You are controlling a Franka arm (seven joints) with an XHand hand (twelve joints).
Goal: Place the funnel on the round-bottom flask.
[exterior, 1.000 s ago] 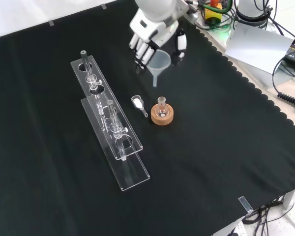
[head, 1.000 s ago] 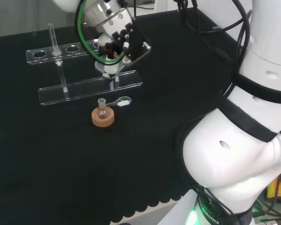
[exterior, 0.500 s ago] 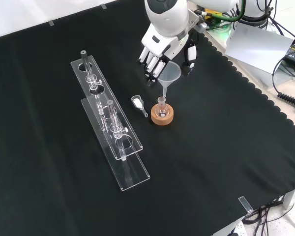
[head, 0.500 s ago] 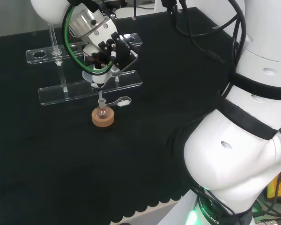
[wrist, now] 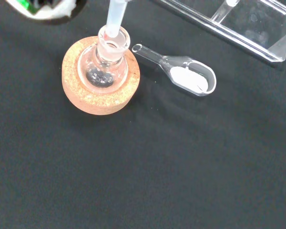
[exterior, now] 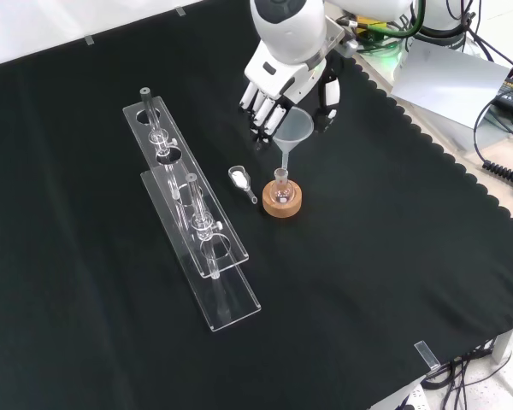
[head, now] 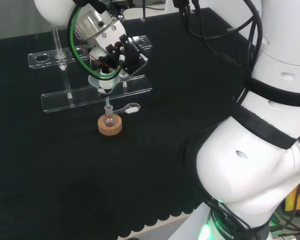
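Over the flask — funnel stem has entered its neck.

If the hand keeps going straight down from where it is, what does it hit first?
Probably the round-bottom flask: the funnel held in the hand has its stem at the flask's neck, over the cork ring. The funnel's cone would likely seat on the neck before the fingers meet anything.
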